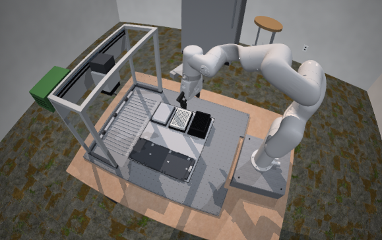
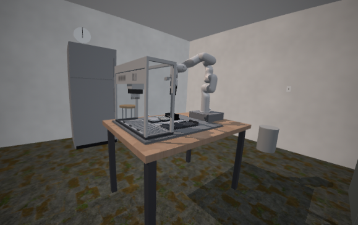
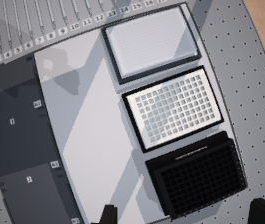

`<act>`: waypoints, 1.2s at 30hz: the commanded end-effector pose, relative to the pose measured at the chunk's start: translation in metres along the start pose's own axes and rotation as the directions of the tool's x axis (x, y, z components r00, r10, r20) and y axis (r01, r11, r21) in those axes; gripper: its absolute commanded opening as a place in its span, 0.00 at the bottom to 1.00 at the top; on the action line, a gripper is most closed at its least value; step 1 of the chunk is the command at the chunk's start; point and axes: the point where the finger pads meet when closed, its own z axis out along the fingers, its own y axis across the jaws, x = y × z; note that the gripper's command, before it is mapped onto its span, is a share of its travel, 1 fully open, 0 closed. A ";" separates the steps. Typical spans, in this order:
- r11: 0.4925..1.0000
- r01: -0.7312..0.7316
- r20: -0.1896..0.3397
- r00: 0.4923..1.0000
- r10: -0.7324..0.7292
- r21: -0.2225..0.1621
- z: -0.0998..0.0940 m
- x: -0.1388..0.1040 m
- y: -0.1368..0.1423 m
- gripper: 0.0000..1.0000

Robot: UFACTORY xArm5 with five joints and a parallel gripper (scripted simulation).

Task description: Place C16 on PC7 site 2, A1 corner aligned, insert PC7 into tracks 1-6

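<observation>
1. A wooden table [image 2: 177, 145] stands on a mottled floor, with a grey fridge [image 2: 90, 93] behind it and a stool [image 1: 268, 24] near the wall.
2. On the table lies a perforated grey deck plate [image 1: 228, 138] carrying an open instrument frame [image 1: 86, 119] over the ribbed rails [image 1: 126, 122].
3. Three plates sit in a row beside the pale apron [image 3: 96, 129]: C16 [image 3: 151, 42] (pale, fine-welled) nearest the rails, C15 [image 3: 175, 108] in the middle, black block C51 [image 3: 197, 175] farthest from them.
4. The dark carrier PC7 [image 1: 162, 159] lies on the apron in front of the rails, its sites bare.
5. The gripper [image 1: 182, 100] hangs high above the plate row, jaws fully apart and holding nothing; both fingertips show at the wrist view's lower edge.
</observation>
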 end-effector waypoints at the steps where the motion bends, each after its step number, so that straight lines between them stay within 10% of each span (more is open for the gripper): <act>1: 0.999 0.055 0.000 0.999 -0.055 0.001 -0.012 -0.006 -0.019 1.00; 17: 0.936 0.352 0.014 0.936 -0.352 0.005 -0.020 -0.007 -0.048 1.00; 36: 0.601 0.799 0.010 0.601 -0.799 0.010 0.029 0.061 -0.034 1.00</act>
